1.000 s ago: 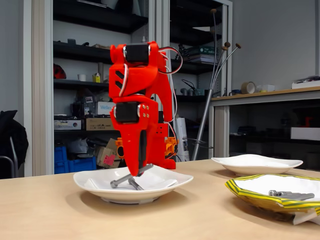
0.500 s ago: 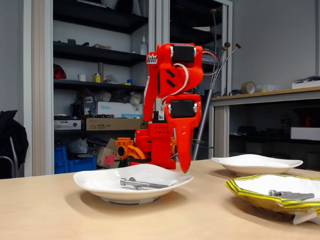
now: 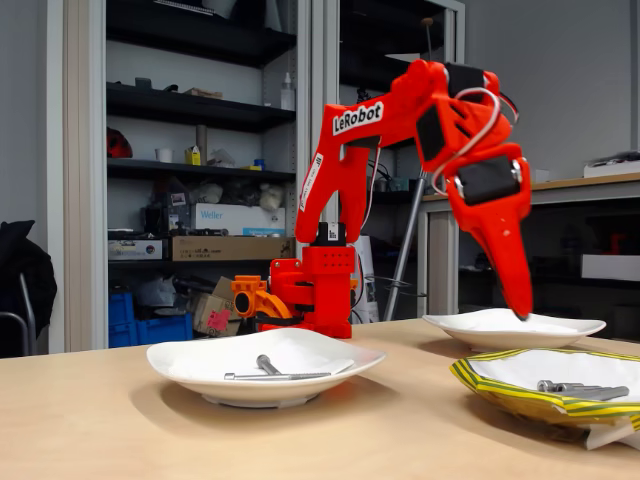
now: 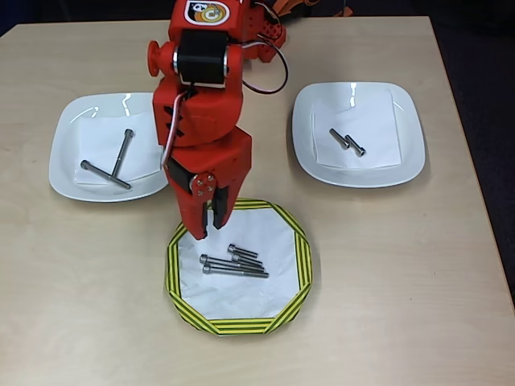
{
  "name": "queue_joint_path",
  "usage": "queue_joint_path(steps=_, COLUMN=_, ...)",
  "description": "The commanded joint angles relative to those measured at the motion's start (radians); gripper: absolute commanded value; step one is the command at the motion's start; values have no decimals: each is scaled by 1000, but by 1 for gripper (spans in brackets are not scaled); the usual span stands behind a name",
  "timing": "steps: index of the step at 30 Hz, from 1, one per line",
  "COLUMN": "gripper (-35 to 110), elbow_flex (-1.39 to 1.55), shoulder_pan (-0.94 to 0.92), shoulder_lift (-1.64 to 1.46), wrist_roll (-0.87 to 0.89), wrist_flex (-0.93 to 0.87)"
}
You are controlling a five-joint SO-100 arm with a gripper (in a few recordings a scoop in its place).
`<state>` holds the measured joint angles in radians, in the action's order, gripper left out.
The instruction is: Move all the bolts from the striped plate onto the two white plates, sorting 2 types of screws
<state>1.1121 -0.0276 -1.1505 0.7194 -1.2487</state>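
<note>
Bolts point(image 4: 233, 263) lie bunched at the middle of the striped plate point(image 4: 179, 241), which sits toward the counter's near edge in the overhead view; a short one rests at the top of the bunch and longer ones run below it, how many is hard to count. All have their long axes running nearly left to right, heads at the left end. The red arm's hand point(image 4: 208, 222) hangs over the plate's far rim, tips pointing down, so the bunch lies just ahead of it toward the near edge and a little to the right. Its jaws stand narrowly parted with nothing between them. In the fixed view the hand point(image 3: 520, 305) is only a little above the plates, so a small drop as well as a short reach forward looks needed. The jaws appear to part left to right, along the bolts rather than across them, so a turn of the wrist may be called for. The crowding could make lifting just one bolt awkward.

Either side, toward the far edge, sit the white plates: the left plate point(image 4: 68, 173) holds two long thin bolts point(image 4: 121, 157) crossed in a V, the right plate point(image 4: 406, 157) two short ones point(image 4: 347, 143) side by side. Nothing stands between hand and bunch on the bare wooden counter point(image 4: 386, 305).
</note>
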Motion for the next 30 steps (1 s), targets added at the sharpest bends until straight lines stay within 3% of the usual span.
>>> queue_joint_path(steps=1, gripper=12, elbow_flex=-38, shoulder_pan=31, shoulder_lift=23, wrist_roll=46, wrist_flex=34)
queue_joint_path(steps=6, gripper=13, elbow_flex=-37, shoulder_pan=52, shoulder_lift=75, wrist_roll=40, wrist_flex=91)
queue_joint_path(steps=15, gripper=14, elbow_flex=-48, shoulder_pan=29, shoulder_lift=144, wrist_roll=-242, wrist_flex=170)
queue_joint_path(steps=30, gripper=11, elbow_flex=-89, shoulder_pan=-55, shoulder_lift=227, wrist_roll=-515, wrist_flex=120)
